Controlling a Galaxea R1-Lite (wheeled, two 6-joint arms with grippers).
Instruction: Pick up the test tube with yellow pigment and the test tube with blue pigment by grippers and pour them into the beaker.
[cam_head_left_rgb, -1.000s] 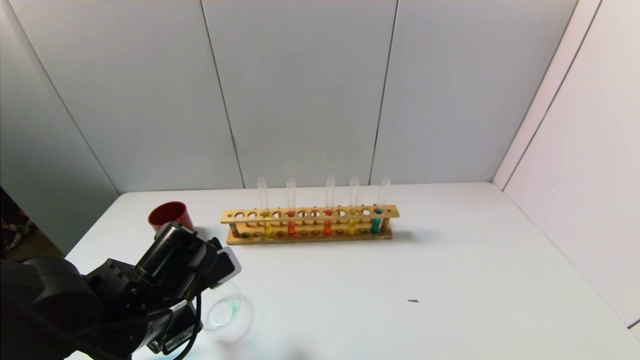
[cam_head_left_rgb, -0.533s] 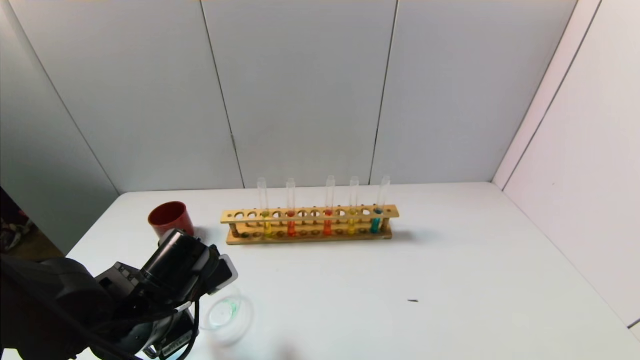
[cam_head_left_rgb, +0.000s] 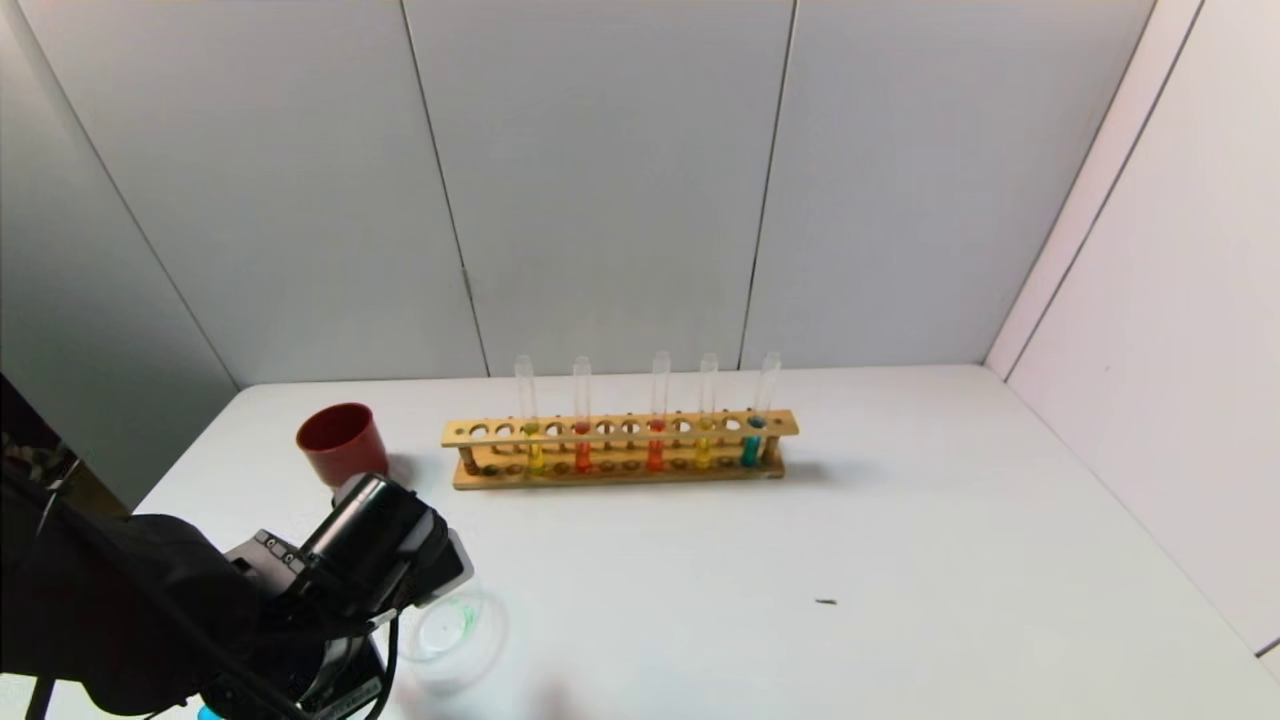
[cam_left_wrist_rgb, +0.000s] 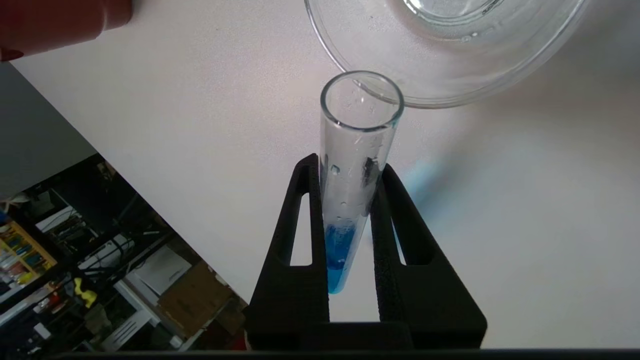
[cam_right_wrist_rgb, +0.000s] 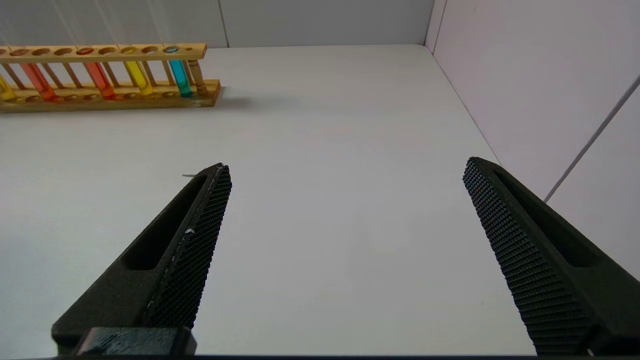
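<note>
My left gripper (cam_left_wrist_rgb: 348, 162) is shut on the test tube with blue pigment (cam_left_wrist_rgb: 350, 200). Blue liquid sits at the tube's base, and its open mouth points at the rim of the clear beaker (cam_left_wrist_rgb: 500, 75). In the head view the left arm covers its gripper, next to the beaker (cam_head_left_rgb: 480, 640) at the table's near left. Two tubes with yellow pigment (cam_head_left_rgb: 535, 455) (cam_head_left_rgb: 703, 450) stand in the wooden rack (cam_head_left_rgb: 620, 475). My right gripper (cam_right_wrist_rgb: 347, 165) is open and empty above bare table, far from the rack (cam_right_wrist_rgb: 110, 95).
A dark-red cup (cam_head_left_rgb: 340, 440) stands left of the rack, behind my left arm. Two orange-red tubes (cam_head_left_rgb: 583, 455) and a darker teal tube (cam_head_left_rgb: 750, 450) are also in the rack. A small dark speck (cam_head_left_rgb: 826, 602) lies on the table. Grey walls close the back and right.
My left arm has drawn a little lower and nearer the table's front edge beside the beaker. The rack, the cup and the beaker have not moved.
</note>
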